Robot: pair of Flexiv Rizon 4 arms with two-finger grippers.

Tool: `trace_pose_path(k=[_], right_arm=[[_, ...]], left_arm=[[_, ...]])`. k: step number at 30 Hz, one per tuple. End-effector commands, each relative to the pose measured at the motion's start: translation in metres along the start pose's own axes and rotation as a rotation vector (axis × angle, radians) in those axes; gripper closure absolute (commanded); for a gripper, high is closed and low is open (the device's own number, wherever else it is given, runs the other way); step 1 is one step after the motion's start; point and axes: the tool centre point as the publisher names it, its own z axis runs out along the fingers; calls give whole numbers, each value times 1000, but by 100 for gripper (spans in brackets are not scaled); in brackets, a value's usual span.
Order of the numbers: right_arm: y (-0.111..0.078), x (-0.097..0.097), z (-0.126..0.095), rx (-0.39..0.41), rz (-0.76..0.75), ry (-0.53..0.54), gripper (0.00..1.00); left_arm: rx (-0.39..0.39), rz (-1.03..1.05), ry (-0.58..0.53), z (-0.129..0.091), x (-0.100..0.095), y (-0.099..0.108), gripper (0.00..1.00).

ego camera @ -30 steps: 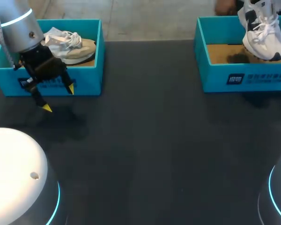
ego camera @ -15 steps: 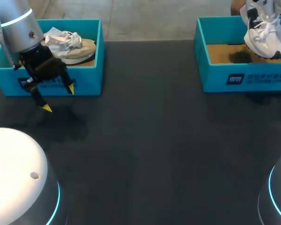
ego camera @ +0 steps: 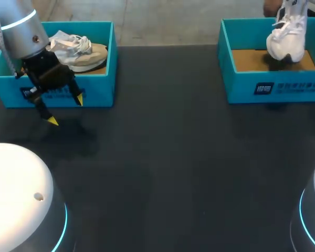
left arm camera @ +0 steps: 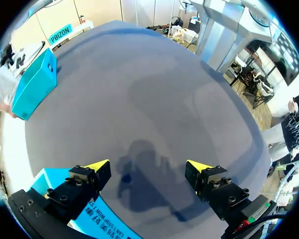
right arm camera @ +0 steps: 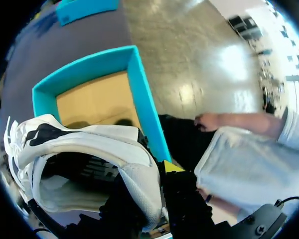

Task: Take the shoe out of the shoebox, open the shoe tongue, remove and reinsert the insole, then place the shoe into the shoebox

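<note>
My right gripper (right arm camera: 148, 181) pinched the heel collar of the white lace-up sneaker with black patches (right arm camera: 89, 144). One yellow tip sat outside the padded wall and the other finger was inside the opening. The sneaker (ego camera: 287, 37) hung toe-down over the brown floor of the open teal cardboard shoebox (ego camera: 273, 86) at the far right corner of the dark bench (ego camera: 173, 157). I could not tell whether the toe touched that floor. My left gripper (ego camera: 66, 110) was spread wide, gripping nothing, just in front of a second teal box (ego camera: 102, 79) at the far left corner. A beige low-cut shoe (ego camera: 81, 52) lay inside that box.
</note>
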Motion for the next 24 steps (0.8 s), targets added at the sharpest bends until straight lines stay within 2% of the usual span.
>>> trace_pose_path(k=[1, 5, 6, 7, 8, 24], right_arm=[[-16, 2, -4, 131, 527, 14, 100], [-38, 9, -11, 178, 767, -18, 100], [-44, 12, -14, 209, 869, -23, 100], [-52, 18, -18, 267, 1042, -26, 100], [-61, 26, -22, 283, 1177, -3, 100], [-61, 26, -22, 283, 1177, -3, 100]], left_arm=[[-2, 1, -2, 0, 1, 0, 0], [-2, 1, -2, 0, 1, 0, 0], [-2, 1, -2, 0, 1, 0, 0], [-2, 1, -2, 0, 1, 0, 0], [-2, 1, -2, 0, 1, 0, 0], [-2, 1, -2, 0, 1, 0, 0]])
